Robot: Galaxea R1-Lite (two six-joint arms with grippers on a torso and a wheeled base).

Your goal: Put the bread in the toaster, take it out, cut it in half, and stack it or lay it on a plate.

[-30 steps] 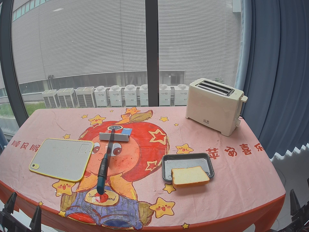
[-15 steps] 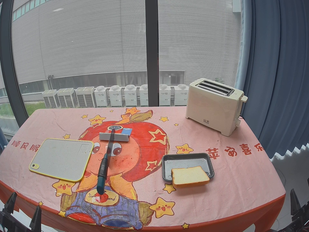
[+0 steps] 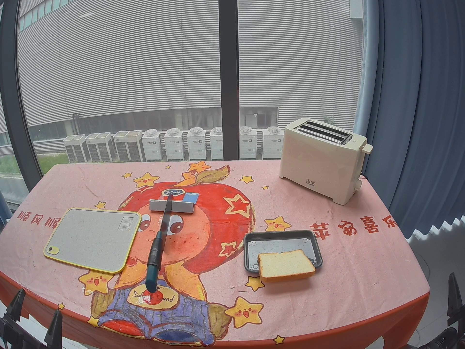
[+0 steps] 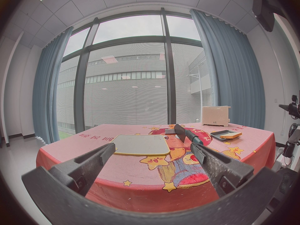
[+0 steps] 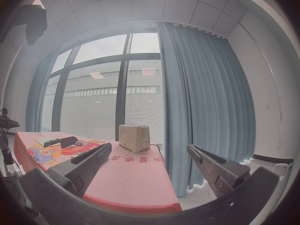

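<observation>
Lying flat, the bread point(image 3: 285, 264) overhangs the tray point(image 3: 281, 241) near the front edge of the table point(image 3: 368, 262), apparently untoasted; toaster point(image 3: 323, 158) at far right corner. Left gripper point(image 4: 152, 147) and right gripper point(image 5: 149, 147) spread, empty.

Left claw point(image 4: 152, 147) and right claw point(image 5: 149, 147) both gape wide.

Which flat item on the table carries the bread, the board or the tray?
The dark tray, right of the knife; the bread rests on its near edge. The board is pale, yellow-rimmed.
</observation>
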